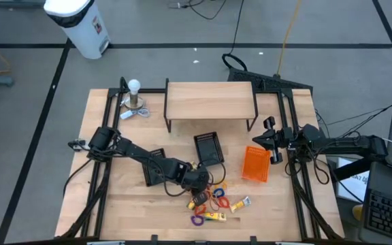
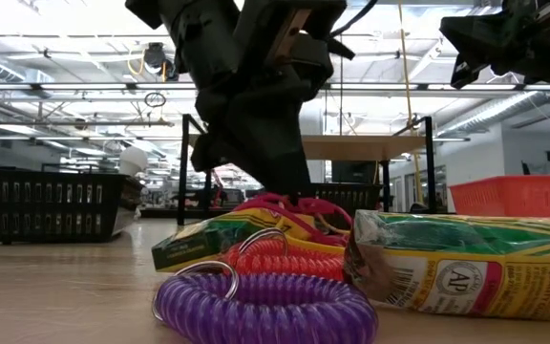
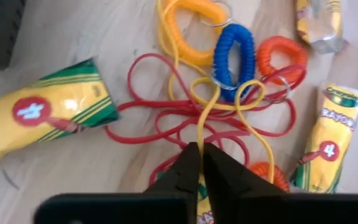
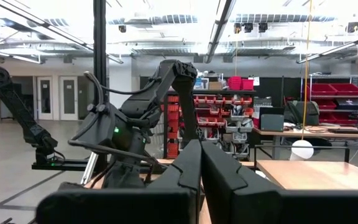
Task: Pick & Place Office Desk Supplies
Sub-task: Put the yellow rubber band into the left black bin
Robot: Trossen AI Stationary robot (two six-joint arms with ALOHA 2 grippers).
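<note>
Yellow packets (image 3: 48, 118) with green stripes lie among red (image 3: 166, 115) and yellow loops (image 3: 229, 102), blue (image 3: 234, 55), orange (image 3: 281, 56) and purple coils (image 2: 265, 308), by an orange basket (image 1: 256, 164).

Coil loops (image 3: 235, 53) & red/yellow bands (image 3: 185, 118) tangled betw yellow crayon packs (image 3: 42, 118), flat on table
</note>
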